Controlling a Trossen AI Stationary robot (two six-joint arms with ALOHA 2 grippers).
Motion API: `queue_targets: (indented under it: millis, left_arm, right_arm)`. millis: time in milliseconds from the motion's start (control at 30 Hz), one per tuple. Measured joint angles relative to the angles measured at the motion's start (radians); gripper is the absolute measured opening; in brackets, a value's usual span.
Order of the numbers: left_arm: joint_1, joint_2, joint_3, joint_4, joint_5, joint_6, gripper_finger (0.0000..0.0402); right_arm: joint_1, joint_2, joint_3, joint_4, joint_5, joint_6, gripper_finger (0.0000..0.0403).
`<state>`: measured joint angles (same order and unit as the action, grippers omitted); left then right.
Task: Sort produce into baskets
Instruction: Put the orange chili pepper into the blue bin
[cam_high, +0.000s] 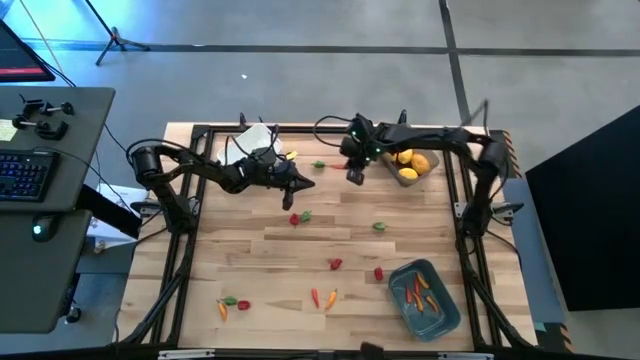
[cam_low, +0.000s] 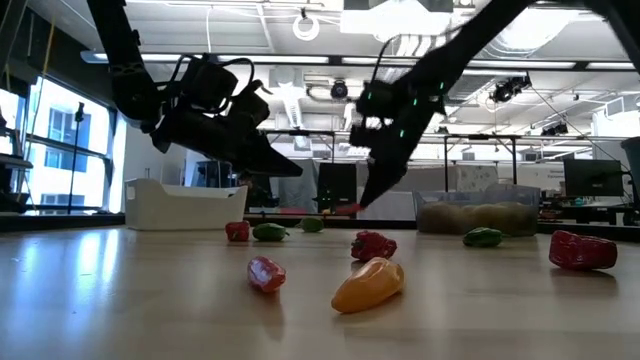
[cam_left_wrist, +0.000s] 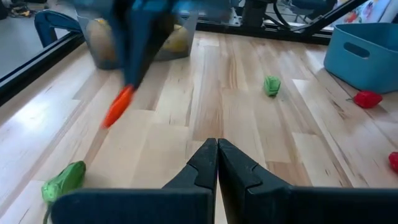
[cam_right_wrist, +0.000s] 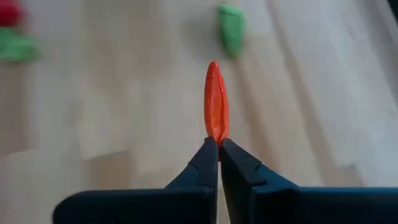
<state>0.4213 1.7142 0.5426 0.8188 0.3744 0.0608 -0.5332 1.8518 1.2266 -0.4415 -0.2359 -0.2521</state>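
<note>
My right gripper (cam_right_wrist: 218, 144) is shut on a thin orange-red pepper piece (cam_right_wrist: 216, 102). It hovers over the far middle of the table (cam_high: 300, 250), beside the translucent grey basket (cam_high: 413, 165), which holds yellow fruits. My left gripper (cam_left_wrist: 217, 146) is shut with nothing in it; it is just left of the right one, in front of the white basket (cam_high: 255, 145). Loose red, green and orange produce lies on the table, such as a green piece (cam_left_wrist: 272, 85) and two orange pieces (cam_high: 323, 297). The blue basket (cam_high: 425, 298) stands at the near right. My right gripper pinches the pepper piece by one end (cam_right_wrist: 217, 134) between its two fingertips. The fingers slant down from the far right side and lie in line with the piece. The rest of the piece sticks out beyond the fingertips, and in the left wrist view the pepper (cam_left_wrist: 118, 106) hangs clear of the table.
The blue basket holds a few orange and red pieces. A black frame (cam_high: 200, 200) runs round the table's sides. More produce lies mid-table: a red and green pair (cam_high: 298, 216), a green piece (cam_high: 380, 227) and red pieces (cam_high: 336, 264).
</note>
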Motion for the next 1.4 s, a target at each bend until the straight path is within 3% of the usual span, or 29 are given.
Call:
queue_targets:
  millis: [167, 300, 467, 633, 833, 1033, 1133, 1400]
  left_arm:
    - [-0.002, 0.0, 0.0, 0.0, 0.0, -0.005, 0.0]
    - [-0.01, 0.0, 0.0, -0.001, 0.0, 0.009, 0.0]
    - [-0.027, 0.0, 0.0, -0.001, 0.003, 0.022, 0.0]
    - [-0.055, 0.0, 0.0, -0.005, 0.007, 0.068, 0.0]
    - [-0.094, 0.0, 0.0, -0.006, 0.008, 0.09, 0.0]
    - [-0.145, 0.0, 0.001, -0.007, 0.004, 0.122, 0.0]
    - [-0.171, 0.0, 0.009, -0.009, 0.0, 0.126, 0.0]
    - [-0.237, 0.0, 0.069, -0.101, -0.008, 0.144, 0.0]
  right_arm:
    - [0.101, -0.183, -0.013, -0.208, 0.03, 0.185, 0.0001]
    - [0.249, -0.339, -0.037, -0.364, 0.102, 0.405, 0.0]
    - [0.507, -0.487, -0.058, -0.546, 0.194, 0.802, 0.0]
    - [0.836, -0.565, -0.086, -0.578, 0.245, 1.253, 0.0]
    - [1.179, -0.532, -0.11, -0.551, 0.294, 1.729, 0.0]
    - [1.37, -0.419, -0.113, -0.541, 0.312, 2.037, 0.0]
    - [1.408, -0.352, -0.113, -0.531, 0.303, 2.094, 0.0]
    - [1.396, -0.223, -0.113, -0.516, 0.261, 2.063, 0.0]
